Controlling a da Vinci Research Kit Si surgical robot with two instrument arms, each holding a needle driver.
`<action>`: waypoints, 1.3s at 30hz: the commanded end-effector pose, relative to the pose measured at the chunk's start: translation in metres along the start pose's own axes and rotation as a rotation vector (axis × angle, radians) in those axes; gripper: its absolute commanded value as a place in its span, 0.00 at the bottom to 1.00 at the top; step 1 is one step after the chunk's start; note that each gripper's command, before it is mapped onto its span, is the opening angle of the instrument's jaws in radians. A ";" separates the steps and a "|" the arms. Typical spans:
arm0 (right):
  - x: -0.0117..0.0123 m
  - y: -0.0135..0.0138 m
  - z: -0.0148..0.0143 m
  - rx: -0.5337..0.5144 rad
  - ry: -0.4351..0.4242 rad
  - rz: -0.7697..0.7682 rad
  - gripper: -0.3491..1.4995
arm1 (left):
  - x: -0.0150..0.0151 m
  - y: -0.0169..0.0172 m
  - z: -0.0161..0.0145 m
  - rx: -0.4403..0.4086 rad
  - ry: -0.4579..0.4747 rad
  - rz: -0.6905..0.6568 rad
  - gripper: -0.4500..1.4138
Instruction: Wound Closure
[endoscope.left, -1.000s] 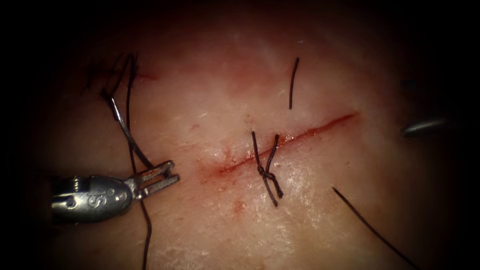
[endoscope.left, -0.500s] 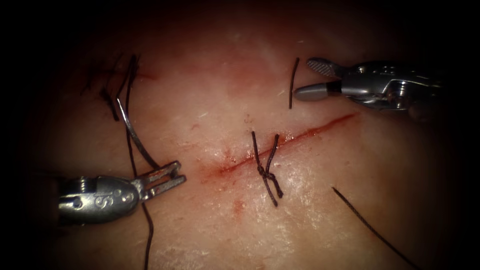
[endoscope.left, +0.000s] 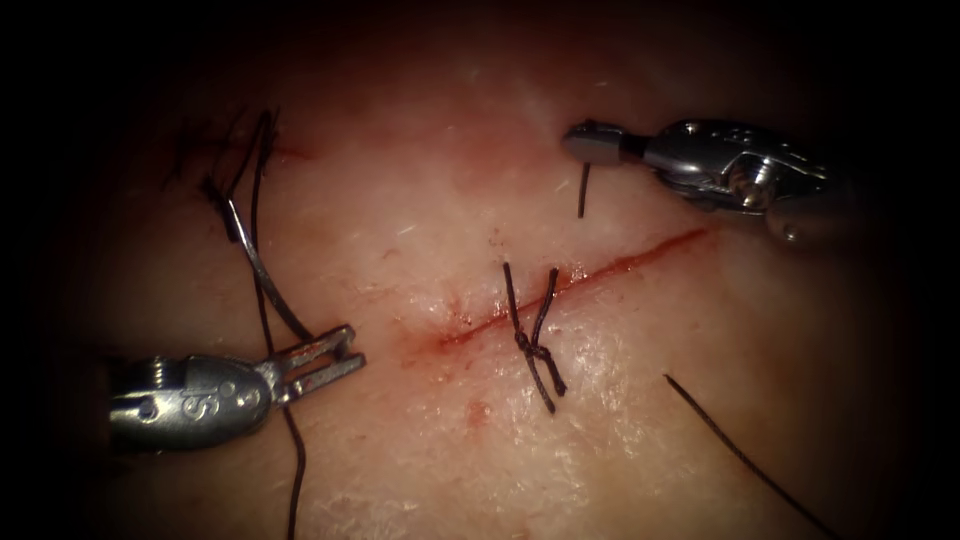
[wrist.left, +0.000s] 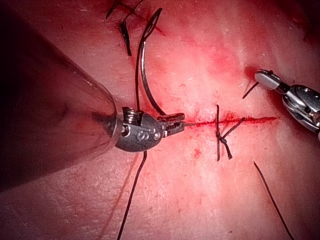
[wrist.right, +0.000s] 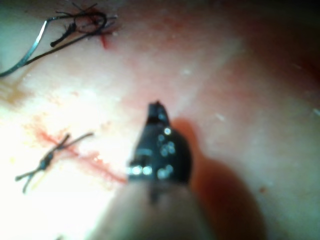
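With the left tool (endoscope.left: 335, 358) clamped on the needle (endoscope.left: 262, 270) near its tip, the right tool (endoscope.left: 590, 148), closed on 1 cut thread end (endoscope.left: 581, 192), should lift it gently clear.

The tissue (endoscope.left: 640, 420) bears a knotted stitch (endoscope.left: 535, 345) across its cut (endoscope.left: 590, 275), loose thread ends (endoscope.left: 745, 455) and red fluid (endoscope.left: 430, 342).

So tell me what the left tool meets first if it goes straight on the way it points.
The left tool, holding the needle, points right along the tissue toward the near end of the cut. That probably comes first, then the knotted stitch; height above the tissue is unclear.
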 end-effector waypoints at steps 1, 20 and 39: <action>0.0006 -0.0006 0.0002 0.004 -0.002 0.010 0.00 | -0.0003 0.0011 0.0006 -0.003 0.001 -0.003 0.00; 0.0084 -0.0017 -0.0012 0.009 0.039 0.004 0.00 | -0.0004 0.0012 0.0006 -0.003 0.001 -0.003 0.00; 0.0113 -0.0015 -0.0014 0.006 0.049 -0.024 0.00 | -0.0003 0.0012 0.0008 -0.002 0.001 -0.003 0.00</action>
